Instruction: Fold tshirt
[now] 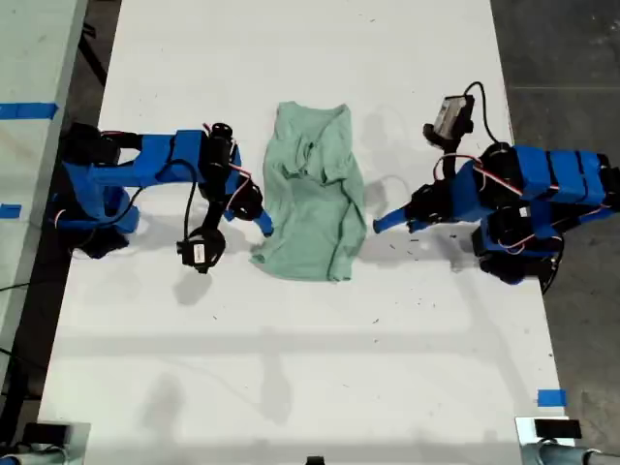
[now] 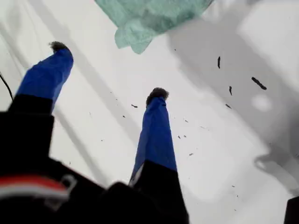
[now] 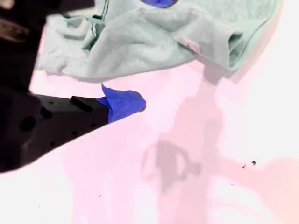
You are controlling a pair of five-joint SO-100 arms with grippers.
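The pale mint-green tshirt (image 1: 315, 194) lies crumpled and partly folded in the middle of the white table. My first gripper (image 1: 380, 223) comes in from the exterior view's right and stands open just off the cloth, over bare table. Its wrist view shows both blue fingers spread, my first gripper (image 2: 108, 70) a short way from a corner of the tshirt (image 2: 149, 18). My second gripper (image 1: 263, 229) is at the shirt's edge on the exterior view's left. There my second gripper (image 3: 147, 51) is open, one fingertip (image 3: 124, 102) on the table and the other above the tshirt (image 3: 154, 37).
Small black specks (image 2: 258, 83) dot the white table (image 1: 291, 368) near my first gripper. Blue tape marks (image 1: 550, 397) sit at the table's near corner on the exterior view's right, and on a side surface (image 1: 29, 109) on its left. Dark floor borders both sides.
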